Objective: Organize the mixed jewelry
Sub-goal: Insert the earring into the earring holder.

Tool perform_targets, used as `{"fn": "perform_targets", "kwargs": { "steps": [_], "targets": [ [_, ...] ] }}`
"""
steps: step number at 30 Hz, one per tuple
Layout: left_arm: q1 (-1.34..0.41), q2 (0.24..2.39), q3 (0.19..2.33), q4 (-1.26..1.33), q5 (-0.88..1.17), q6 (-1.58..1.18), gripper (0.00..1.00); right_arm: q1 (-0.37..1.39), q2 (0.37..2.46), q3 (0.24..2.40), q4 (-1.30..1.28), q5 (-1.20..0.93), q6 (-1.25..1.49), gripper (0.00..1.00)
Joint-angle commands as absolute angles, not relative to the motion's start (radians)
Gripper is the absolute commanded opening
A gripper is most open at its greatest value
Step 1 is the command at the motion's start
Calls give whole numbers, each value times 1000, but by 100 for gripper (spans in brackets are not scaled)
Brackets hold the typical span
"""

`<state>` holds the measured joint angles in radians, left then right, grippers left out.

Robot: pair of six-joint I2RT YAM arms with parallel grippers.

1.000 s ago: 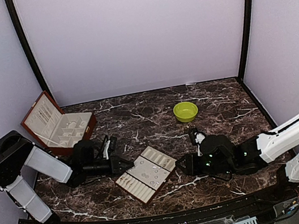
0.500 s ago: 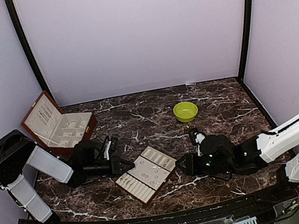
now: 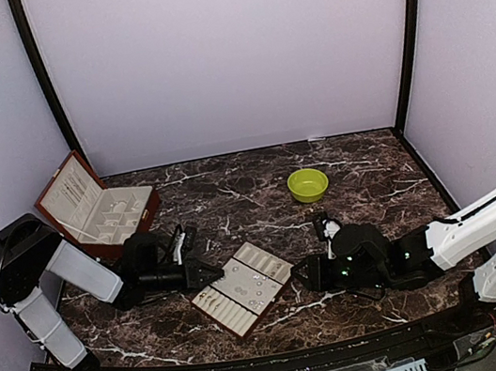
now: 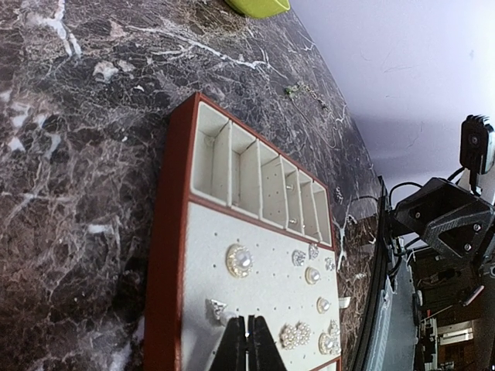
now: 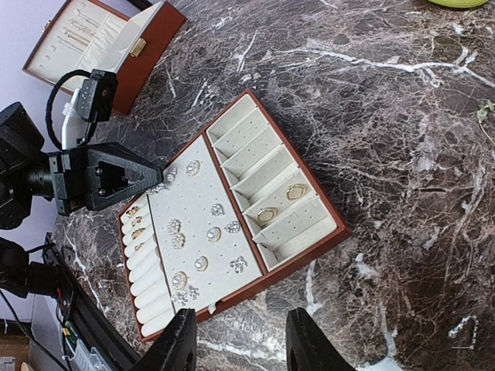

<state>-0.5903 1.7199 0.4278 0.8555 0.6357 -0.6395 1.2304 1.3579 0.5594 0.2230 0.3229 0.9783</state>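
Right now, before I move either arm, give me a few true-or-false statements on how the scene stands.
The left hand is shut. True.
The right hand grips a ring. False: it is open and empty.
The reddish-brown box is closed. False: its lid stands open.
Two gold pieces lie in the tray's slotted compartments. True.
The green bowl sits on the tray. False: it stands apart on the table.
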Motion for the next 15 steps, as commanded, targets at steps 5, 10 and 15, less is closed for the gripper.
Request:
{"fn": "perform_targets", "kwargs": {
  "steps": [5, 10, 15],
  "targets": [
    [-571, 1724, 445, 862, 636, -610, 0, 1239, 1362, 577, 235, 342, 984, 41],
    [-568, 1726, 448, 864, 642, -609, 0, 1239, 1365, 577, 237, 342, 985, 41],
    [-566, 1726, 442, 864, 645, -609, 0, 1239, 1364, 577, 238, 342, 985, 41]
  ]
}}
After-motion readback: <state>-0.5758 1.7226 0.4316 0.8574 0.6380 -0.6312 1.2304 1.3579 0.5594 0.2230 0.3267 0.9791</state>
